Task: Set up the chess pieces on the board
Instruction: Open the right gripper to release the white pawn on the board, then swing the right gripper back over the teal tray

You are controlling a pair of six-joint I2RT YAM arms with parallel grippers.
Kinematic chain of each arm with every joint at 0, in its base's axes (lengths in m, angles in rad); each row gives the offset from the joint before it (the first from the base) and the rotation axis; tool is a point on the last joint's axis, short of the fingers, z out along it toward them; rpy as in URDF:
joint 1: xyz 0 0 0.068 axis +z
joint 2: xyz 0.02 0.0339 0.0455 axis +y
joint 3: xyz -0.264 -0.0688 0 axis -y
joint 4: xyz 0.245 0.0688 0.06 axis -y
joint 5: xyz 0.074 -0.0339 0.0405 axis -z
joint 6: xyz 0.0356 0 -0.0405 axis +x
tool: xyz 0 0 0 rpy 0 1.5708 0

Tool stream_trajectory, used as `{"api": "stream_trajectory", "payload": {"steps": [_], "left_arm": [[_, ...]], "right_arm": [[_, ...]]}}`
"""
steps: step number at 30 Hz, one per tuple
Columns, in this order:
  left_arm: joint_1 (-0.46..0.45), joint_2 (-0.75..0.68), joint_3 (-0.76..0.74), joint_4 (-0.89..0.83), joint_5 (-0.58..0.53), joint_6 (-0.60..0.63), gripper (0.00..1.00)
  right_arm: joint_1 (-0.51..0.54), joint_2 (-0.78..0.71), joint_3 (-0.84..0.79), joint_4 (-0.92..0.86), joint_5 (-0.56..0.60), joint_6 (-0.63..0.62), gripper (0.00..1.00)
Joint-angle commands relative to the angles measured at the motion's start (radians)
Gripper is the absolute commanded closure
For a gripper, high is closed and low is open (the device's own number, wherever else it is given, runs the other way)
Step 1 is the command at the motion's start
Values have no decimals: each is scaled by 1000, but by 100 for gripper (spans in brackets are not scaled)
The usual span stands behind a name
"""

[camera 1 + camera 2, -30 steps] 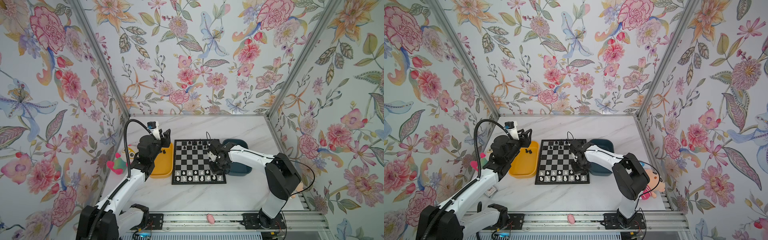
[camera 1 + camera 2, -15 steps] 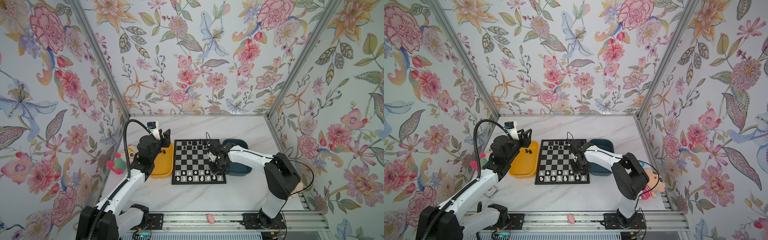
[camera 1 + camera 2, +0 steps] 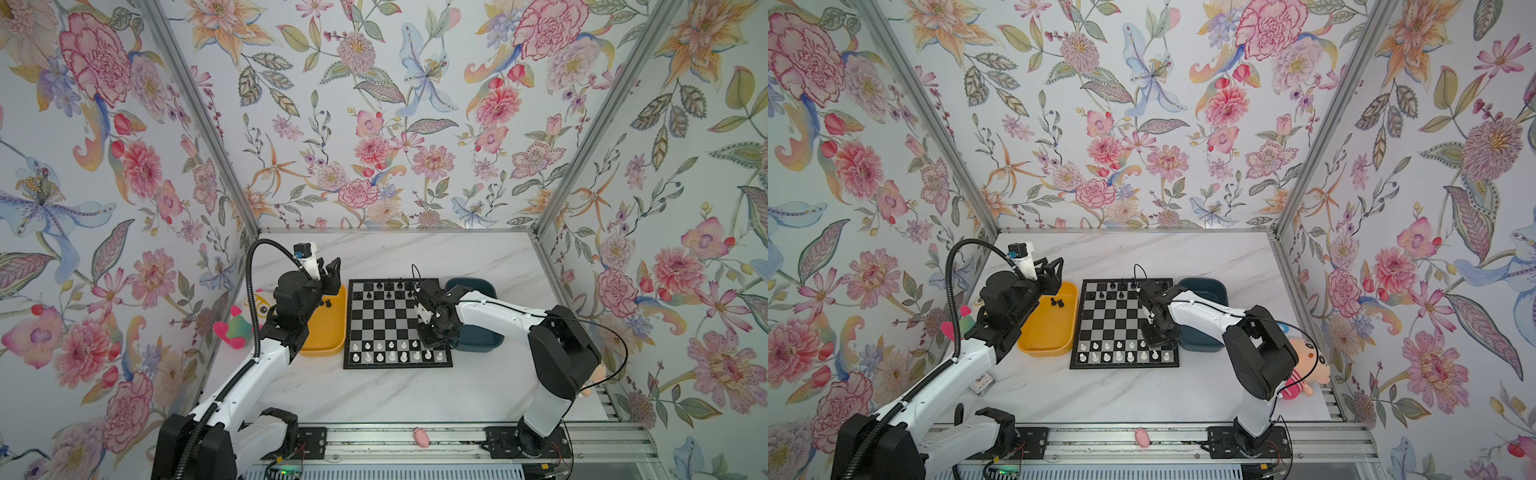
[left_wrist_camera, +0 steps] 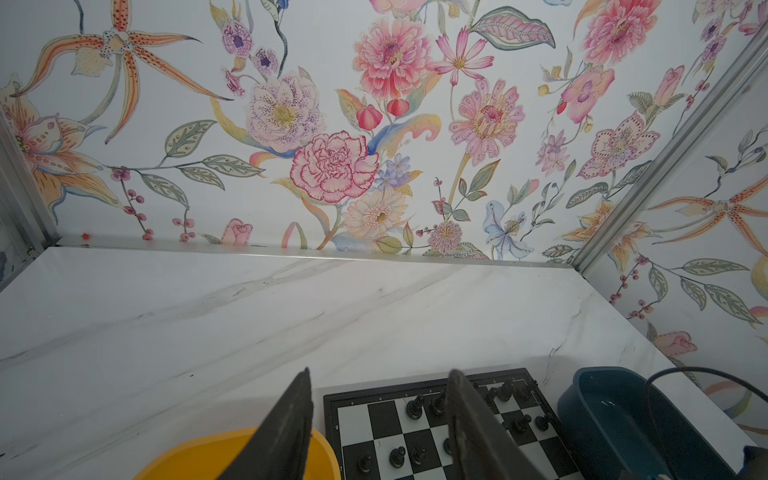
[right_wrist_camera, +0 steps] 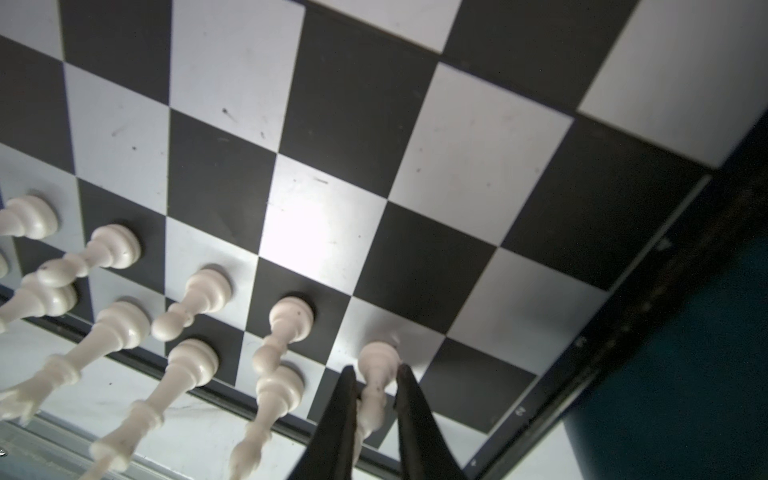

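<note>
The right gripper (image 5: 376,399) is just letting go, fingers narrowly apart around a white pawn (image 5: 376,357) standing in the board's (image 5: 332,124) pawn row, so it looks placed; the left gripper (image 4: 380,419) hangs half-open and empty over the yellow tray (image 4: 199,457).

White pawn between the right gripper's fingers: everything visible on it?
The white pawn is small, glossy ivory plastic: round base, waisted stem, rounded head. It stands upright on a silver-grey square of the board, second row from the near edge, one square in from the side by the dark blue tray. The right gripper's fingers straddle it: one seems to touch the stem, the other shows a thin gap.
</note>
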Motion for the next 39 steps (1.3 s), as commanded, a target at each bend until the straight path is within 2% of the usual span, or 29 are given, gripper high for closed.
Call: {"api": "stream_trajectory", "payload": {"steps": [1,16,20,26,32,39], "left_arm": [[12,-16,-16,2,8,-8,47],[11,-15,-16,0,0,-2,46],[12,-13,-16,-1,0,-1,46],[12,-10,-16,-1,-8,1,46],[12,9,-7,-1,-5,-4,46],[11,29,6,-4,-5,-7,46]], "right_arm": [[7,-19,35,-5,23,17,79],[-33,-108,113,-87,130,-16,75],[-80,-170,113,-104,165,-35,73],[-227,-239,61,-111,197,-76,71],[-327,-228,36,-100,208,-127,72],[-375,-198,-7,-28,153,-139,72]]}}
